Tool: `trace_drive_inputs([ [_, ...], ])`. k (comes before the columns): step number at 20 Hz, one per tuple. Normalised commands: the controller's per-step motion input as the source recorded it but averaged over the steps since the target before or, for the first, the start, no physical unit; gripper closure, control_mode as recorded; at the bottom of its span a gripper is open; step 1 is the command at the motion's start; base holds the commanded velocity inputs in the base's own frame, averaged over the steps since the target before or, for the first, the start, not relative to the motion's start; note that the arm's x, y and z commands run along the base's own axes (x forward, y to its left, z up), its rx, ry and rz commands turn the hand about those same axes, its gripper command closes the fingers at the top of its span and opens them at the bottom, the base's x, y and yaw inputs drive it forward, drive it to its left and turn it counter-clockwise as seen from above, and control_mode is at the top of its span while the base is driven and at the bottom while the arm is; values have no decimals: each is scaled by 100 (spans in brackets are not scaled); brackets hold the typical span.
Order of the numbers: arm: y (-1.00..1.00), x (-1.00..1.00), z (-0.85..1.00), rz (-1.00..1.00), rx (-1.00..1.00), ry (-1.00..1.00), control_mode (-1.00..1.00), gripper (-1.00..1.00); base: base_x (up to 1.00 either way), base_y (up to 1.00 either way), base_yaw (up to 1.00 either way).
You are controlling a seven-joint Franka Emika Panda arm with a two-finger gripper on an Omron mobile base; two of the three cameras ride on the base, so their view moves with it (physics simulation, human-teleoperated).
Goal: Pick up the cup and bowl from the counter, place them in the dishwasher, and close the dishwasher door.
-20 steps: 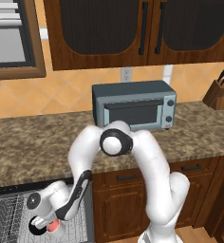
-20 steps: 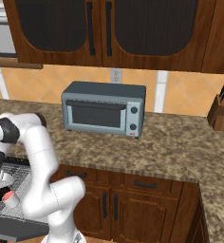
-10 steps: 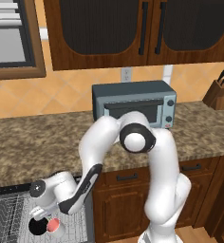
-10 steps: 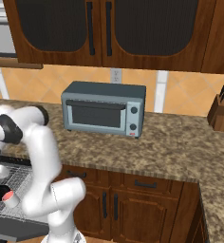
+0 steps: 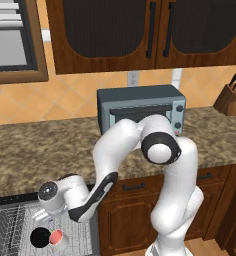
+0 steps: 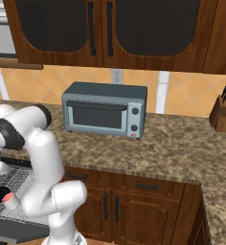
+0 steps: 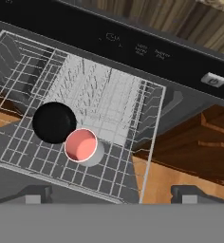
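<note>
The white wire rack carries the bowl and, touching it, the upright cup.

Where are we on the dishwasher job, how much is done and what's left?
Loading looks done: the bowl and the cup sit side by side, upright, in the dishwasher's white rack. Nothing is in hand: the gripper hangs over the rack with its fingers spread wide and empty. Left to do: the dishwasher door is down and open, so it has yet to be swung shut.
</note>
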Motion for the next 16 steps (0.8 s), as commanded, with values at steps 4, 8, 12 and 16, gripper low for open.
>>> trace_drive_inputs([
  [4,13,-58,1,0,0,-24,-100,-100,0,0,0],
  [8,26,-91,0,5,0,-43,-100,-100,0,0,0],
  [12,34,-82,-6,7,0,-38,-100,-100,0,0,0],
  [16,31,-81,-32,3,-2,-28,-100,-100,0,0,0],
])
